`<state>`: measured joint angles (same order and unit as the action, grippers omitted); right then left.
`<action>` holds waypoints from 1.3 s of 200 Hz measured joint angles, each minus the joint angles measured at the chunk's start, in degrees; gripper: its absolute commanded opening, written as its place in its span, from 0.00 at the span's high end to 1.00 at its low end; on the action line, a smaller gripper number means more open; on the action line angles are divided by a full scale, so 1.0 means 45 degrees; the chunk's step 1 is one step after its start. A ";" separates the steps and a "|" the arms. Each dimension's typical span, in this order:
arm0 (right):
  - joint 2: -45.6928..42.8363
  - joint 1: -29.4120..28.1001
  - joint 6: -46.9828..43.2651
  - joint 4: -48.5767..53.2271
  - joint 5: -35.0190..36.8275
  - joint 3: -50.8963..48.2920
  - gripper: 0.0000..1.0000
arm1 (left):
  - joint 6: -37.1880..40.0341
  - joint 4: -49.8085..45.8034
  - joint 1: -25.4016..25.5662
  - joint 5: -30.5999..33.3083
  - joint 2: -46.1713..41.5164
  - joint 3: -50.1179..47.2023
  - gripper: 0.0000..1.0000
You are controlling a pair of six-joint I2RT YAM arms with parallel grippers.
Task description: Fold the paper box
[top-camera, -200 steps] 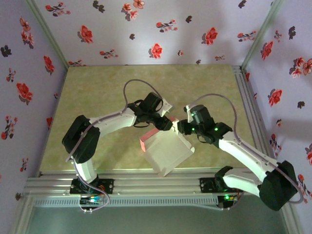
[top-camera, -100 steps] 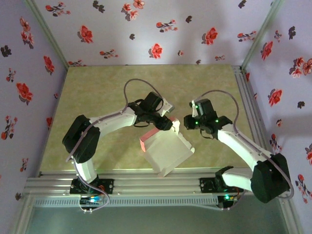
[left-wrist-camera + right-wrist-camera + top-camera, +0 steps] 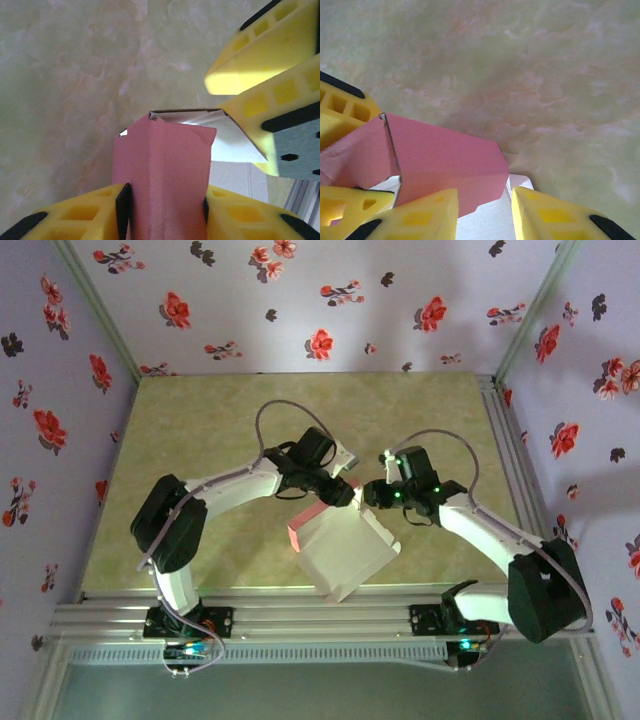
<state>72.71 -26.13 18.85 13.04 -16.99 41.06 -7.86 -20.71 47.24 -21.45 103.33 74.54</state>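
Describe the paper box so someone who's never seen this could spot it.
On the green tabletop, look near the front edge. The paper box lies there, its pink wall pinched in the left claw, the right claw beside it. Its pale grey-white top and salmon pink side set it apart from the dark claws and green surface.

The tabletop (image 3: 200,440) is a pale green-yellow marbled sheet, with aluminium rails (image 3: 300,618) along its near and right edges. The paper box (image 3: 345,552), white on top and pink on its left side, sits near the front middle.
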 measured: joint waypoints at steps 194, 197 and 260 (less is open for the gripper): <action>0.2147 0.0087 -0.0092 -0.3303 -0.2365 -0.0199 0.60 | 0.0321 -0.0821 -0.1880 -0.3109 0.0651 0.0384 0.59; 0.2210 0.0087 -0.0097 -0.3347 -0.2419 -0.0175 0.60 | 0.0330 -0.0840 -0.1923 -0.3177 0.0675 0.0403 0.59; 0.3026 0.0160 -0.0248 -0.3585 -0.3259 0.0340 0.60 | 0.0597 -0.1156 -0.2448 -0.4075 0.1078 0.0573 0.59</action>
<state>86.32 -25.41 17.74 -3.09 -31.66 42.59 -5.17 -25.91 36.23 -39.79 108.18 77.12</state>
